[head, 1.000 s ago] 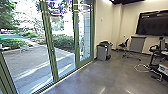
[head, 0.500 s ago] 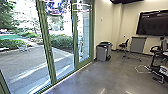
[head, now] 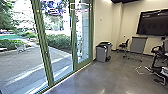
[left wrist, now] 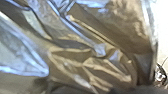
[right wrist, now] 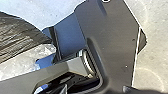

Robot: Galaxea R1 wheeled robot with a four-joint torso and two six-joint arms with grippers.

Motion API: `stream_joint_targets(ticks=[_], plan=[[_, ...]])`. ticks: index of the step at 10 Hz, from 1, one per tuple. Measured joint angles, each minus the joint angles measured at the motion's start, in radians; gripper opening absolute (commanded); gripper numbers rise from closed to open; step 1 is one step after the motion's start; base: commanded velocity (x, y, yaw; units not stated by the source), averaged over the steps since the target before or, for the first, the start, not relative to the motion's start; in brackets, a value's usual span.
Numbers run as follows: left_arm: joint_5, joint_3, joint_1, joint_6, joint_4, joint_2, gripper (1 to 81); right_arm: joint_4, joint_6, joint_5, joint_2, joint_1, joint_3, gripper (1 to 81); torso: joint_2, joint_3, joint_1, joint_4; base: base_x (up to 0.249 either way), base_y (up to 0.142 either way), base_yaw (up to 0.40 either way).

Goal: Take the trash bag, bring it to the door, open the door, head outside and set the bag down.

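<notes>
The robot is on the smooth grey floor (head: 100, 77) indoors, with the green-framed glass doors (head: 43, 45) running along the left and the paved yard (head: 22, 60) beyond the glass. The trash bag (left wrist: 100, 30) shows large and creased in the left wrist view, close to that camera. Dark wrinkled plastic (right wrist: 20, 37), probably the same bag, lies to one side of the robot's own dark plate (right wrist: 112, 37) in the right wrist view. How the jaws of the left gripper and the right gripper stand cannot be told, so a firm hold on the bag is a guess.

The step in hand seems to be the carry to the door, with the opening and the setting down outside undone. It asks for a slow, even drive and gentle turns, since a loose, thin bag would likely swing, slip or tear if jerked. The bag is best held high enough not to drag and away from the wheels. The grey bins (head: 101, 53) stand far along the glass, and a white cable (head: 140, 70) lies on the floor to the right; a path well off both would be safer. Near the doors, the robot should square up and leave room so that neither bag nor arm catches on the frame.
</notes>
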Motion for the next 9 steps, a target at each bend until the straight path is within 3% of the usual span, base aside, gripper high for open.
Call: stream_joint_targets(ticks=[5, 9], plan=[[-0.002, 0.0, 0.0, 0.0, 0.0, -0.001, 1.0, 0.0, 0.0, 0.0, 0.006, 0.0, -0.009, 81.1, 0.0, 0.0, 0.0, 0.0, 0.167, -0.095, 0.0], [-0.002, 0.0, 0.0, 0.0, 0.0, 0.0, 1.0, -0.002, 0.0, 0.0, 0.055, 0.0, -0.101, 81.1, 0.0, 0.0, 0.0, 0.0, 0.17, -0.082, 0.0]])
